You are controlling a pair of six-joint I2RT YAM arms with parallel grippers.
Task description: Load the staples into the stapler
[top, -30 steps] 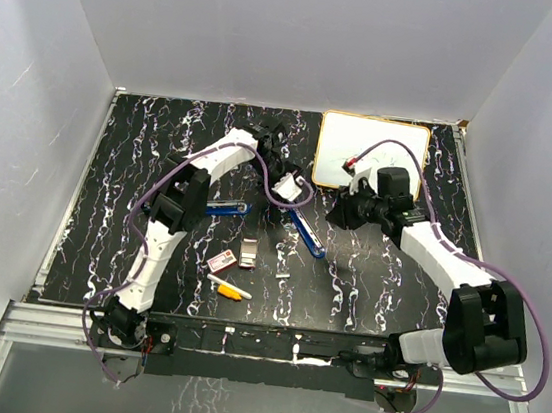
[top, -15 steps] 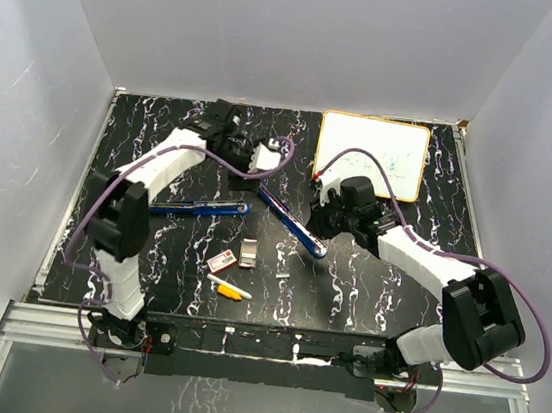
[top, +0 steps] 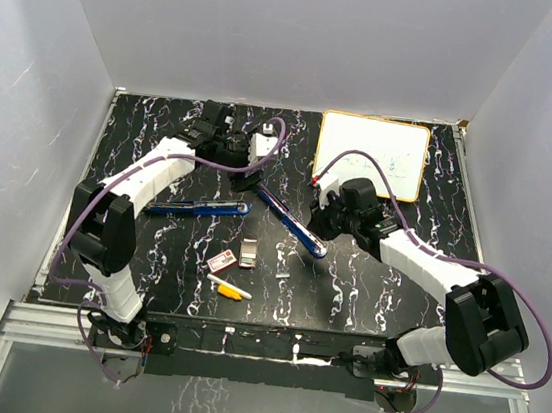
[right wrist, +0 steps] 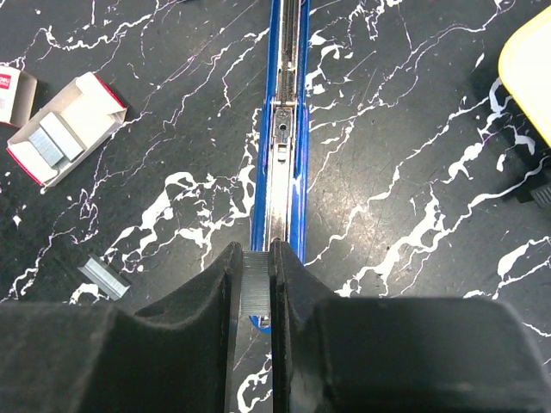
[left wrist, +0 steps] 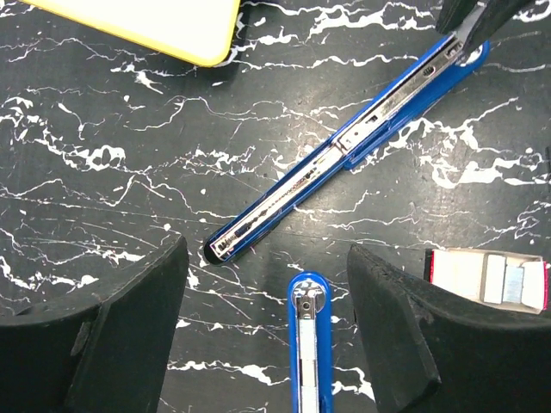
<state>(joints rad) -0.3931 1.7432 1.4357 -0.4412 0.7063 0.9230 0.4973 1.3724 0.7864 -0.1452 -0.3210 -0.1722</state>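
Staple strip pinched between right gripper fingers, at open blue stapler end nearest that gripper | staple box open, left of stapler, strips inside | loose strip left of stapler | left gripper spread, empty, above stapler's other end

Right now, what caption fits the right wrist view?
Right tool holds a staple strip over the open blue stapler; staple box lies left.
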